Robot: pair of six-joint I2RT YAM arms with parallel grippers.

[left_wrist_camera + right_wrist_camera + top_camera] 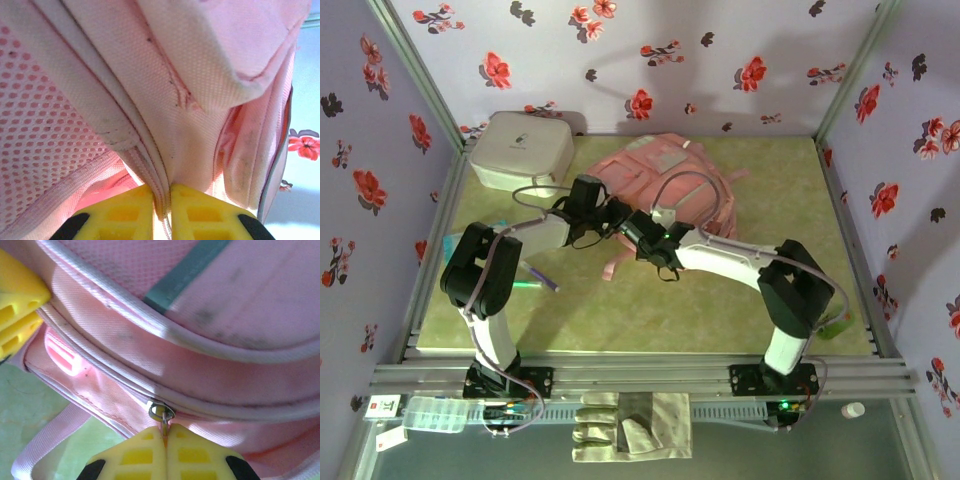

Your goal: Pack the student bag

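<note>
Bag is lying flat toward the back middle of the table, pink with pale pocket panels. A white case sits just beside it in the back left corner. Both arms reach in and meet at the bag's near left edge. Left gripper has its yellow fingers squeezed together on a fold of the fabric right along a zip seam, with pink mesh on one side and plain weave on the other. Right gripper is pinched tight on the little metal zip pull, with just the tab between its tips. The slider sits on the zip track curving round the bag's edge. From the right wrist you can also see another yellow finger up in the corner, the left gripper's by the look of it, touching the bag. A pink strap loops down onto the green tabletop. A pale glove lies just in front of the near rail, between the two bases.
</note>
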